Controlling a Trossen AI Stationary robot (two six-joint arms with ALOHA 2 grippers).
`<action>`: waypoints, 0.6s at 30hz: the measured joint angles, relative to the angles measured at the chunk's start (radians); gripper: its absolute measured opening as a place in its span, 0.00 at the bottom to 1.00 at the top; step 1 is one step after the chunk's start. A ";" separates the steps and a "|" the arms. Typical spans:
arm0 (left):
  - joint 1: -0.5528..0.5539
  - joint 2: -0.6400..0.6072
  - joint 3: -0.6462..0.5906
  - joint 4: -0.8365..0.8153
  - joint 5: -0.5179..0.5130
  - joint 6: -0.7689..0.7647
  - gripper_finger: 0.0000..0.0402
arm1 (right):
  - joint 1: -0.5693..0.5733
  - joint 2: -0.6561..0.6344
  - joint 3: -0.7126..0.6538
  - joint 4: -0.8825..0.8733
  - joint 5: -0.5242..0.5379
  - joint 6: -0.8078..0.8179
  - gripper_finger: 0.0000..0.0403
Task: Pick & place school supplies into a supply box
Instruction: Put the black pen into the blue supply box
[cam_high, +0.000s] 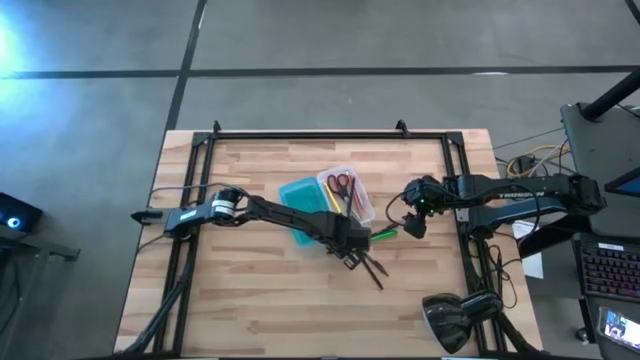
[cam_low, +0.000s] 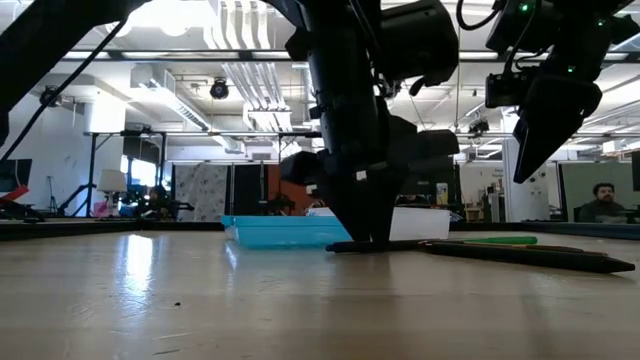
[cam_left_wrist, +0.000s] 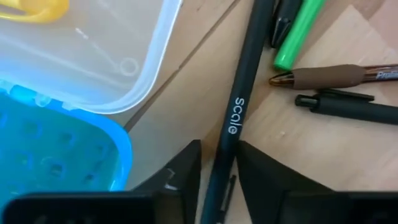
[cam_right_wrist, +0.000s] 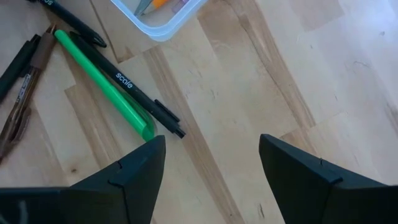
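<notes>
Bright ceiling lights (cam_low: 245, 40) glare off the table (cam_low: 150, 290) (arms silhouetted); wrist views evenly lit.

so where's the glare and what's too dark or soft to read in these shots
High view: bright blue-white flare at the top-left corner, table evenly lit. Low view: ceiling lights backlight the arms into black silhouettes, with a pale reflection on the tabletop. Left wrist view: black pen sharp enough to read "scale", the left gripper fingers near the lens soft. Right wrist view: even light, green pen clear.

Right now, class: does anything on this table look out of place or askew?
Yes. Several pens, including a green one and a black one, lie crossed on the table beside the supply box, not inside it.
</notes>
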 joint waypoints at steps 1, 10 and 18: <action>0.000 0.000 0.000 -0.003 -0.005 0.003 0.17 | 0.000 0.000 0.000 0.000 0.000 0.000 0.62; 0.003 0.002 -0.001 0.030 0.029 0.017 0.03 | 0.000 0.000 0.000 0.000 0.007 0.004 0.61; 0.007 -0.002 0.051 0.053 0.154 0.013 0.02 | 0.000 0.000 0.000 0.000 0.026 0.005 0.59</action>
